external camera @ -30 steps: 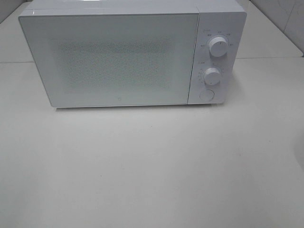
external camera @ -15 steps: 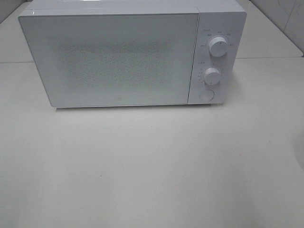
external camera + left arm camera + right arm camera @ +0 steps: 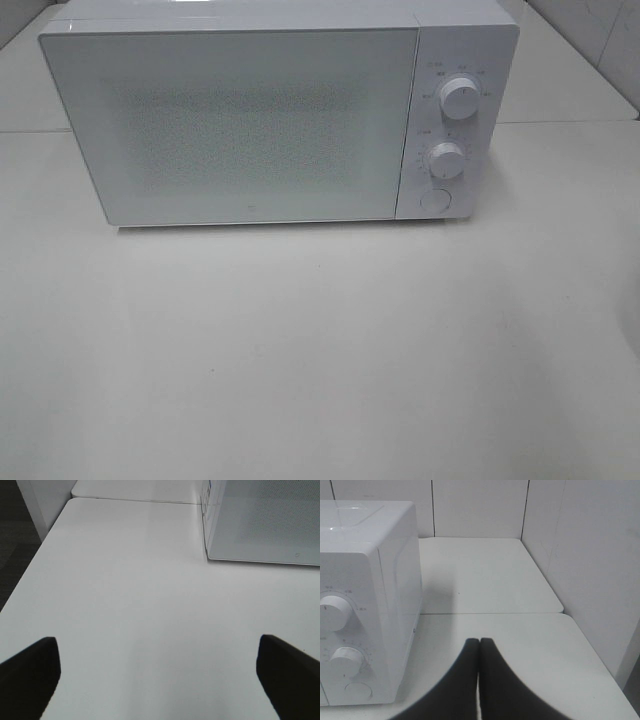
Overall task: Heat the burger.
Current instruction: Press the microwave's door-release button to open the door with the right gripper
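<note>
The burger is hidden; no view shows it. A white microwave (image 3: 260, 115) stands at the back of the table with its door shut, and its frosted window lets nothing inside be made out. Neither arm appears in the exterior high view. In the left wrist view my left gripper (image 3: 160, 680) is open, its dark fingers (image 3: 27, 672) wide apart over bare tabletop, with the microwave's front corner (image 3: 260, 525) ahead. In the right wrist view my right gripper (image 3: 479, 672) is shut, fingertips pressed together on nothing, beside the microwave's control panel (image 3: 350, 630).
Two white knobs (image 3: 458, 97) (image 3: 446, 159) and a round button (image 3: 434, 199) sit on the microwave's right panel. A tiled wall (image 3: 590, 555) rises close to the right of the table. The table's left edge (image 3: 35, 555) drops to dark floor.
The exterior high view shows no difference across the frames.
</note>
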